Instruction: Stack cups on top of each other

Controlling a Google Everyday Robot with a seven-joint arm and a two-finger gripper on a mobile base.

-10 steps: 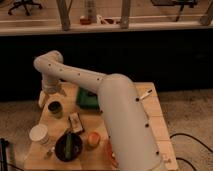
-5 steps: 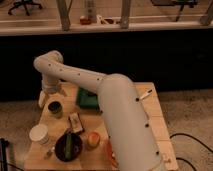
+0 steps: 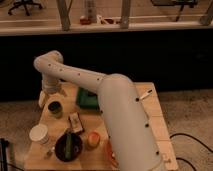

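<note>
The robot's white arm [image 3: 107,107] reaches from the lower right across a wooden surface [image 3: 157,117] to its far left corner, where the tool [image 3: 51,92] hangs pointing down. Its fingers stand spread apart with nothing between them, just above and slightly behind a small cup [image 3: 55,108] that has a pale yellow-green rim and a dark inside. That cup stands upright near the left edge of the surface. Whether this is one cup alone or a dark cup already sitting inside the pale one is hard to tell from this angle; no second small cup can be made out apart from it.

Nearer the front left corner stands a wider white round container [image 3: 39,135], well apart from the cup. To its right is a dark bowl [image 3: 68,146] with something greenish lying in it, and just beside that bowl, further right, an orange bowl [image 3: 93,139], partly close against the arm. Between the cup and the dark bowl lies a small flat pale packet [image 3: 75,121]. Behind it, partly hidden by the arm, lies a green object [image 3: 86,99]. A thin pen-like item [image 3: 145,94] lies near the far right edge of the surface. The floor around is grey, and a low dark wall runs behind.
</note>
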